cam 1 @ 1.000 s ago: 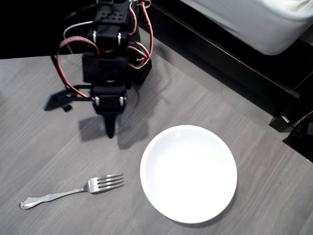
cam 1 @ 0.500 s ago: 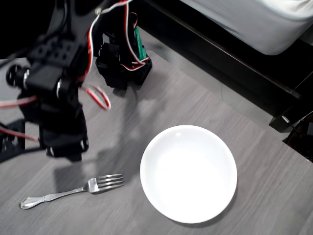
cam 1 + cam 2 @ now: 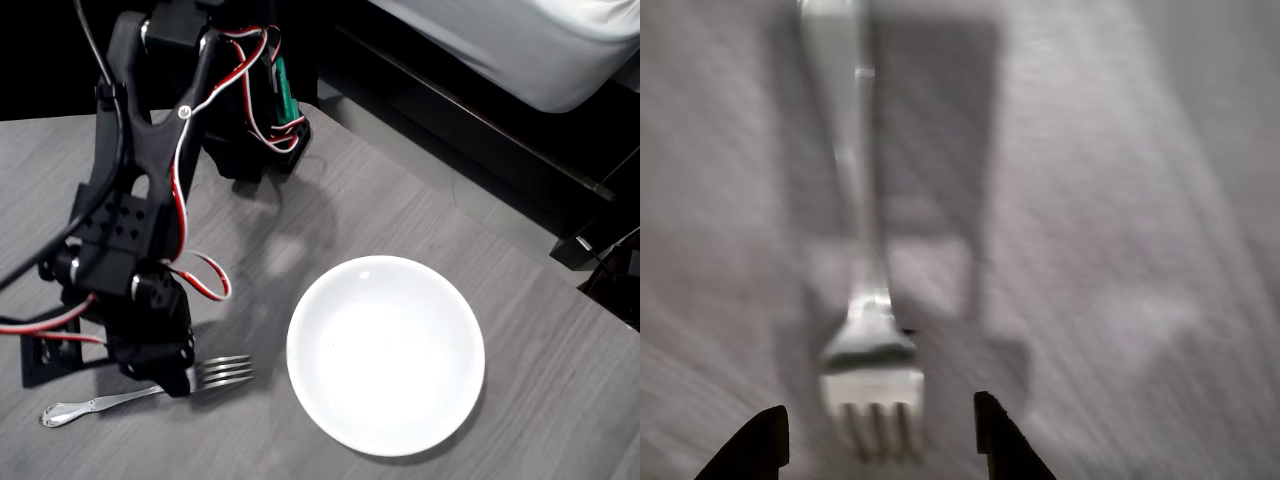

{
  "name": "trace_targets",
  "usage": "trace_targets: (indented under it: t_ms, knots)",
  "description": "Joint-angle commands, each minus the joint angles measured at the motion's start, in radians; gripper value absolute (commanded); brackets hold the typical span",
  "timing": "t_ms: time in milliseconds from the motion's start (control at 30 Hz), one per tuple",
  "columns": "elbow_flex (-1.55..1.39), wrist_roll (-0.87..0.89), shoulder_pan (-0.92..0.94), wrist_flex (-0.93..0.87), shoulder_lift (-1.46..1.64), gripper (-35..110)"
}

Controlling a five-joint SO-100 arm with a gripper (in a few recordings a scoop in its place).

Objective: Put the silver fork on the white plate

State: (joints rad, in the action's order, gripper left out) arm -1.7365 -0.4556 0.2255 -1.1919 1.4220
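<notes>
A: Status check. Where is the silver fork (image 3: 215, 372)?

B: Flat on the grey table (image 3: 400, 200), just left of the white plate (image 3: 385, 355) in the overhead view, tines toward the plate, ornate handle end pointing away to the lower left. Fork and plate are apart, not touching. Plate has nothing on it.

A: And the gripper (image 3: 880, 440)?

B: Wrist view, blurred, shows the two fingertips spread wide, one either side of the tines, with the fork's head between them and the handle running up the picture. No contact that I can make out. In the overhead view the arm's black body hangs over the fork's neck and hides the middle of it.

A: So progress?

B: Judgement: approach stage only. Fork not grasped, not lifted, nothing moved onto the plate. Left to do: come down, close on the fork near the neck, lift, carry right, release over the plate.

A: Risk?

B: A thin, flat piece of metal lying on the table may slip out when pinched.
</notes>
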Motion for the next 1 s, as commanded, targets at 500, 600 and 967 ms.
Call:
trace_targets:
  t_ms: [500,600,967]
  knots:
    - [0.137,0.012,-0.026,0.012,-0.132,21]
    - [0.143,0.012,-0.032,0.017,-0.144,21]
    - [0.187,0.037,-0.040,0.003,-0.192,5]
